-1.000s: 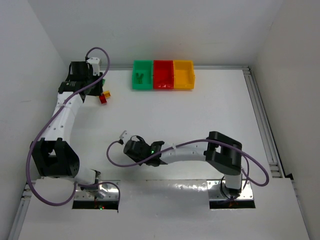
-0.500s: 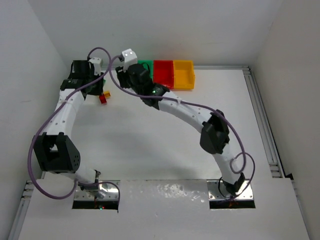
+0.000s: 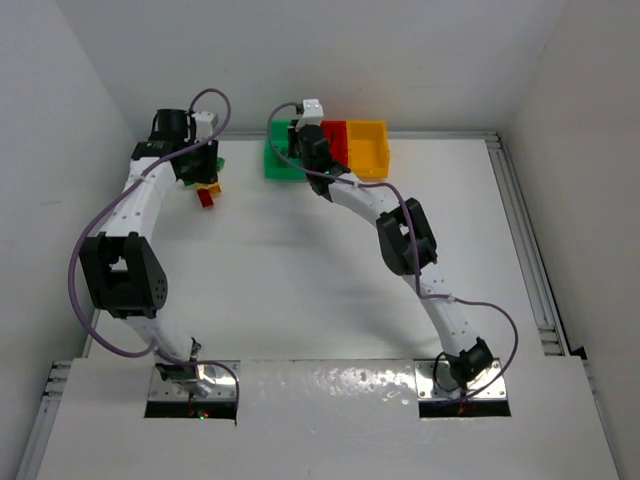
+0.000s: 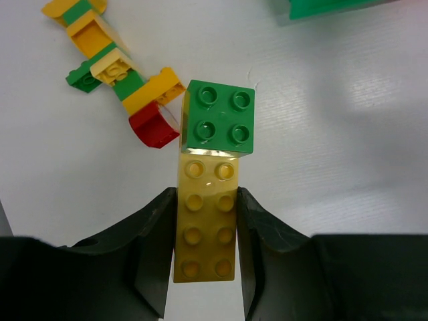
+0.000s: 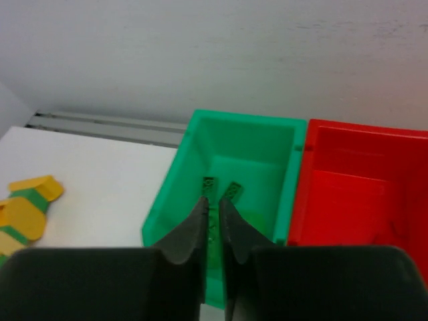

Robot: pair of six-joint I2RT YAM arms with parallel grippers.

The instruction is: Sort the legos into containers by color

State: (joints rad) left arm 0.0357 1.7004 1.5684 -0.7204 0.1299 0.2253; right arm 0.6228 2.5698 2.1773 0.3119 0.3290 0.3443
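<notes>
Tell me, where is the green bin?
In the top view the green bin sits at the far edge of the table, leftmost of three, touching the red bin on its right; the right gripper hovers over it.

Left gripper (image 4: 205,200) clamped on a long yellow brick (image 4: 204,237).

The two dark fingers (image 4: 155,247) rose from 6 o'clock and pressed both long sides of the yellow brick, which lay studs up and pointed toward 12 o'clock over the white table (image 4: 341,147). A square green brick (image 4: 219,117) touched its 12 o'clock end; whether the two were joined could not be told. A curved red piece (image 4: 155,128) sat just beside the green brick at its 9 o'clock side. At 10 to 11 o'clock lay a jumble of yellow and green legos (image 4: 100,57). A corner of the green container (image 4: 334,7) showed at 1 o'clock.
</notes>
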